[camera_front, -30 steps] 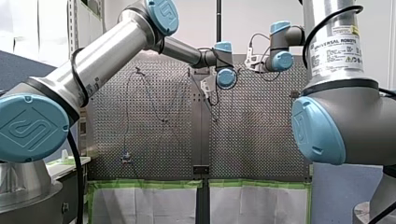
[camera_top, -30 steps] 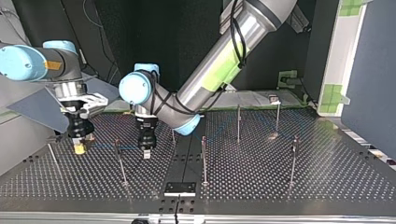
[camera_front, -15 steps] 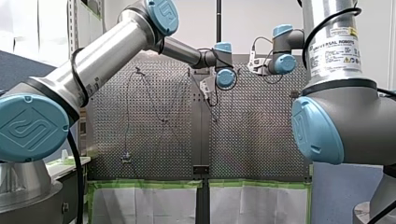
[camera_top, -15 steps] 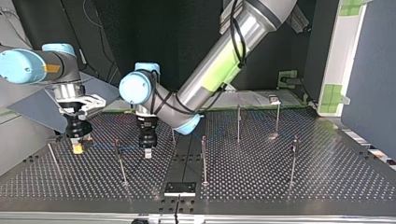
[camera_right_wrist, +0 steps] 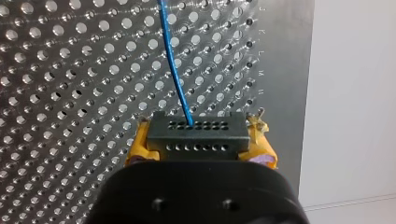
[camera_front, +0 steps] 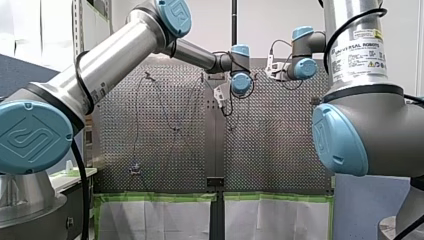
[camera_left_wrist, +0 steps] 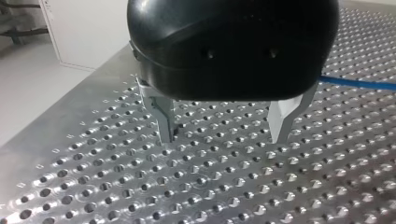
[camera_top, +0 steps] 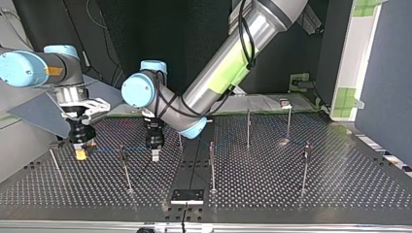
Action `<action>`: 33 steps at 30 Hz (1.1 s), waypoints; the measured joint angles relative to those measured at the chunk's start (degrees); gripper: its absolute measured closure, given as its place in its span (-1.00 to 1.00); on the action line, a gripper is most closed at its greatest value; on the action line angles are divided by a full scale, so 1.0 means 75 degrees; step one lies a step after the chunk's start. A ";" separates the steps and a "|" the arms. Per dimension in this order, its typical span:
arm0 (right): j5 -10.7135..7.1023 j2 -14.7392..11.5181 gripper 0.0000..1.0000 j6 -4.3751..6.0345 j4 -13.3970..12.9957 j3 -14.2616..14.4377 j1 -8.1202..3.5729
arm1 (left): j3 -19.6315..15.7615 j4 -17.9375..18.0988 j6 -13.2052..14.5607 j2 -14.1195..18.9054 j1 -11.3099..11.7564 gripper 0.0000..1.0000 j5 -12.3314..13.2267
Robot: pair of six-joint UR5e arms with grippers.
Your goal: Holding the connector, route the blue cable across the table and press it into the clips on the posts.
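Note:
In the right wrist view my right gripper [camera_right_wrist: 198,142] is shut on a black connector [camera_right_wrist: 196,127], which sits between its yellow pads [camera_right_wrist: 139,147]. The blue cable [camera_right_wrist: 173,70] runs from the connector ahead over the perforated table. In the top view that gripper [camera_top: 81,153] hangs low at the left, and the cable [camera_top: 104,151] leads toward a thin post [camera_top: 124,167]. My left gripper [camera_left_wrist: 223,140] stands open just above the table, with nothing between its metal fingers [camera_left_wrist: 164,119]. The cable [camera_left_wrist: 357,84] passes beside it. In the top view my left gripper [camera_top: 155,155] is just past that post.
Several thin upright posts stand on the table [camera_top: 340,184], among them one at the middle [camera_top: 212,165] and one at the top view's right [camera_top: 305,165]. A small black plate [camera_top: 187,196] lies near the front edge. The front view shows both wrists over the far half of the table [camera_front: 165,150].
My left gripper has opened and lifted a little, shifting slightly to the top view's right. My right gripper lowered slightly, then held still.

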 joint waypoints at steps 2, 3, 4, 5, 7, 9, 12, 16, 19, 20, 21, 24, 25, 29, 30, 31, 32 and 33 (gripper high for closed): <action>0.0000 0.0000 1.00 -0.0001 0.0000 -0.0001 0.0000 | -0.0002 -0.0135 -0.0049 0.0012 -0.0023 -1.00 -0.0010; 0.0000 0.0000 1.00 0.0000 0.0002 -0.0001 0.0000 | -0.0011 -0.0195 -0.0065 0.0020 -0.0039 -1.00 -0.0022; 0.0001 0.0000 1.00 0.0002 0.0004 -0.0001 0.0000 | -0.0030 -0.0252 -0.0077 0.0038 -0.0057 -1.00 -0.0037; 0.0000 0.0000 1.00 0.0004 0.0005 -0.0001 0.0000 | -0.0076 -0.0329 -0.0089 0.0083 -0.0084 -1.00 -0.0051; -0.0005 0.0000 1.00 0.0007 0.0007 0.0000 0.0003 | -0.0177 -0.0431 -0.0091 0.0187 -0.0120 -1.00 -0.0047; -0.0008 0.0000 1.00 0.0009 0.0009 0.0000 0.0010 | -0.0316 -0.0439 -0.0065 0.0324 -0.0146 -1.00 0.0001; -0.0010 0.0000 1.00 0.0007 0.0011 0.0001 0.0025 | -0.0529 -0.0309 -0.0010 0.0537 -0.0183 -1.00 0.0161; -0.0014 0.0000 1.00 0.0001 0.0015 0.0001 0.0050 | -0.0804 -0.0060 -0.0060 0.0812 -0.0232 -1.00 0.0418; -0.0019 0.0000 1.00 -0.0001 0.0020 0.0002 0.0076 | -0.1015 0.0150 -0.0086 0.1023 -0.0244 -1.00 0.0544; -0.0018 0.0000 1.00 0.0000 0.0021 0.0001 0.0084 | -0.1099 0.0231 -0.0090 0.1105 -0.0245 -1.00 0.0565; -0.0018 0.0000 1.00 0.0000 0.0022 -0.0001 0.0091 | -0.1155 0.0291 -0.0093 0.1164 -0.0246 -1.00 0.0572; -0.0018 0.0000 1.00 0.0007 0.0023 0.0000 0.0102 | -0.1340 0.0470 -0.0122 0.1346 -0.0222 -1.00 0.0516; -0.0017 0.0000 1.00 0.0010 0.0023 0.0001 0.0102 | -0.1399 0.0528 -0.0142 0.1408 -0.0202 -1.00 0.0470; -0.0015 0.0002 1.00 0.0014 0.0022 0.0000 0.0104 | -0.1687 0.0741 -0.0251 0.1697 -0.0089 -1.00 0.0212; -0.0015 0.0001 1.00 0.0012 0.0020 -0.0002 0.0105 | -0.1755 0.0798 -0.0264 0.1763 -0.0066 -1.00 0.0145; -0.0014 0.0001 1.00 0.0012 0.0018 -0.0001 0.0105 | -0.1818 0.0853 -0.0277 0.1826 -0.0046 -1.00 0.0086; -0.0013 0.0001 1.00 0.0012 0.0015 0.0000 0.0106 | -0.1894 0.0920 -0.0289 0.1904 -0.0024 -1.00 0.0028; -0.0012 0.0001 1.00 0.0011 0.0015 0.0000 0.0106 | -0.1947 0.0969 -0.0290 0.1957 -0.0012 -1.00 0.0000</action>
